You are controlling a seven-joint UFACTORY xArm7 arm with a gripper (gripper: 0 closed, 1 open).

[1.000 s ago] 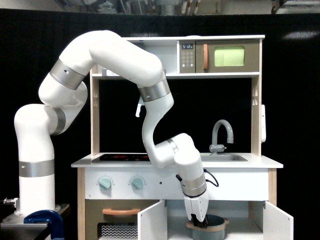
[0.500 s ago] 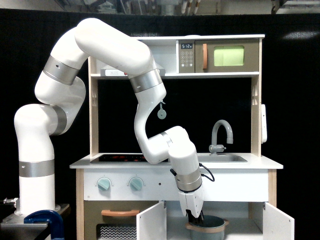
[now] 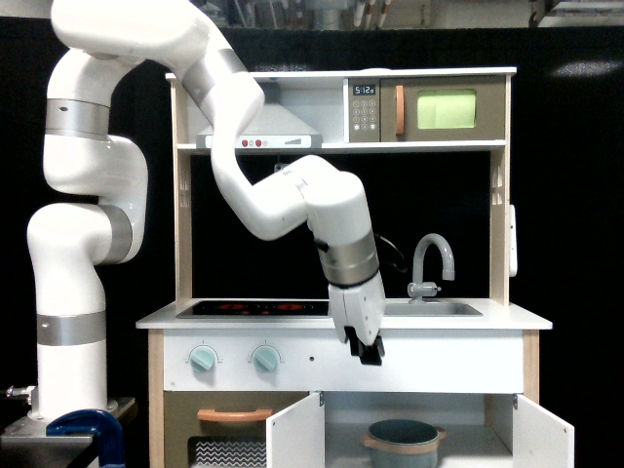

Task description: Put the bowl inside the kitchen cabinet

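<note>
While my gripper (image 3: 369, 349) hangs empty above the cabinet (image 3: 419, 429), its fingers look close together, though I cannot tell for sure; the bowl (image 3: 403, 442) sits inside the cabinet, between its open doors.

grey-blue bowl (image 3: 404, 440) upright inside open-doored white kitchen cabinet (image 3: 458, 429).

Tool (image 3: 369, 349) risen out of kitchen cabinet (image 3: 419, 414), apparently off bowl (image 3: 403, 437).
</note>
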